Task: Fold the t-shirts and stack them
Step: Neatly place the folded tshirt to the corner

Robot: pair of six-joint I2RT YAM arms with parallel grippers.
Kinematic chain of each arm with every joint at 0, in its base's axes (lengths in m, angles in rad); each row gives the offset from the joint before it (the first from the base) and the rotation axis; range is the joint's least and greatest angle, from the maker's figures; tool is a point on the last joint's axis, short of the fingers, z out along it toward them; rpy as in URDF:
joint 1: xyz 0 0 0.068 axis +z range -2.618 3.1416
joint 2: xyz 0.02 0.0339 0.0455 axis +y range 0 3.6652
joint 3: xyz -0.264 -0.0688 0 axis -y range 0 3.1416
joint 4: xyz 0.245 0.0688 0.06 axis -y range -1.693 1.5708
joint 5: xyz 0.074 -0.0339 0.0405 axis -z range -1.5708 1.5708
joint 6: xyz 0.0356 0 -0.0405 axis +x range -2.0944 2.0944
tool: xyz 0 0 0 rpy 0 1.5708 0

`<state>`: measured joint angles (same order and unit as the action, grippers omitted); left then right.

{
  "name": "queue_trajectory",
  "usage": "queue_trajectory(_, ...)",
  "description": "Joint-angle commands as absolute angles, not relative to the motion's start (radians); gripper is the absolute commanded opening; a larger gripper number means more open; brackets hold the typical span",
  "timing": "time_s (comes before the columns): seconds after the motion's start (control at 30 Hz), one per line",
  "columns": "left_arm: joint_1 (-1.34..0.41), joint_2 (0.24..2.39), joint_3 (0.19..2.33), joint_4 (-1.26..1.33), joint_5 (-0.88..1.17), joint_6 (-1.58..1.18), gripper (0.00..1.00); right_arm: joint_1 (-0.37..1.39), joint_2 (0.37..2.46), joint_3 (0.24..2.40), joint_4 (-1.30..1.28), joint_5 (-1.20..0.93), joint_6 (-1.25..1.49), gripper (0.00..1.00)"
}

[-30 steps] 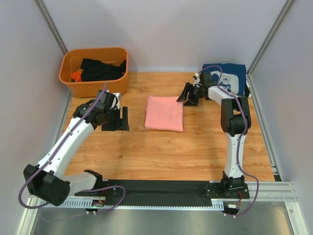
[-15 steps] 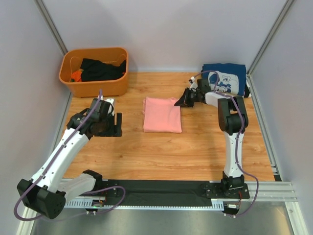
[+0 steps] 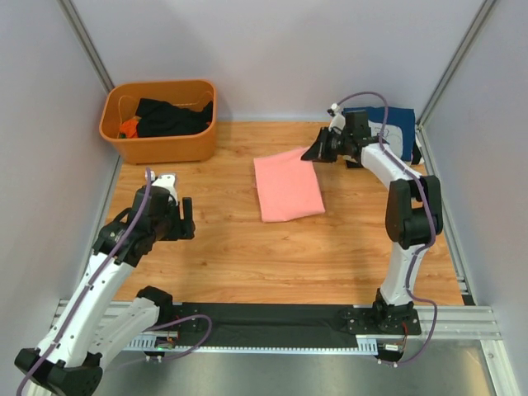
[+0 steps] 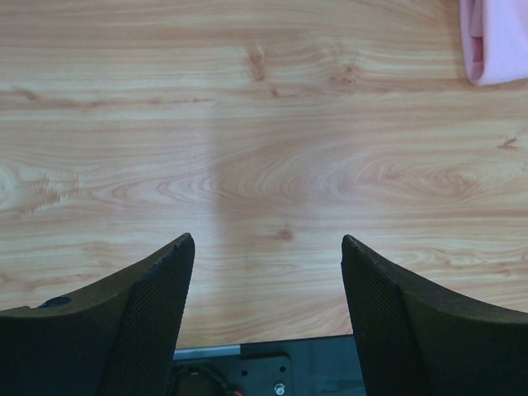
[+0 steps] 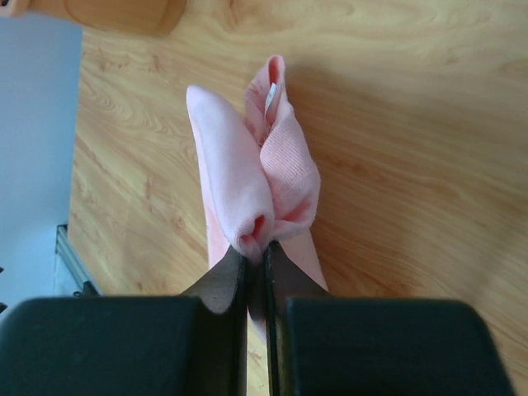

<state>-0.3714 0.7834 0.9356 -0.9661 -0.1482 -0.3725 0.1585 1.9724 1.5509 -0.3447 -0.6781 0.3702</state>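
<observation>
Top view: pink shirt (image 3: 289, 186), soft cloth folded to a skewed rectangle, lies mid-table on smooth wood (image 3: 247, 256). Its far right corner is pinched by the right gripper (image 3: 308, 154). Navy shirt (image 3: 396, 124) lies flat, far right. Orange plastic tub (image 3: 165, 148), far left, holds dark cloth. Bare wood all round the left gripper (image 3: 188, 219).

Left wrist: mesh-faced fingers spread wide, holding nothing; pink edge at top right.

Right wrist: fingers clamped tight on bunched, ribbed pink cloth.

One shirt (image 3: 288, 186) lies mid table (image 3: 247, 256); tub (image 3: 161, 144) back left (clothes (image 3: 169, 118) inside); second shirt (image 3: 400, 124) back right.
</observation>
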Motion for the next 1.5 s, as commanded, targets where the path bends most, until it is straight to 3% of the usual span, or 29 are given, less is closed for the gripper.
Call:
queue_trajectory(0.0,-0.367,0.750,0.930,-0.913,-0.176,-0.364,0.79,0.135,1.907,1.626,-0.437,-0.574,0.272,0.00)
queue_trajectory(0.3,-0.367,0.759,0.922,-0.905,-0.176,-0.361,0.79,0.084,1.793,1.710,-0.557,-0.381,0.124,0.00)
queue_trajectory(0.6,-0.367,0.775,0.920,-0.904,-0.175,-0.359,0.79,0.009,1.738,1.816,-0.575,-0.377,0.058,0.00)
queue_trajectory(1.0,-0.367,0.808,0.920,-0.902,-0.173,-0.357,0.78,-0.110,1.867,2.103,-0.615,-0.425,0.057,0.00)
queue_trajectory(1.47,-0.367,0.845,0.920,-0.904,-0.176,-0.359,0.78,-0.184,2.017,2.258,-0.621,-0.454,0.054,0.00)
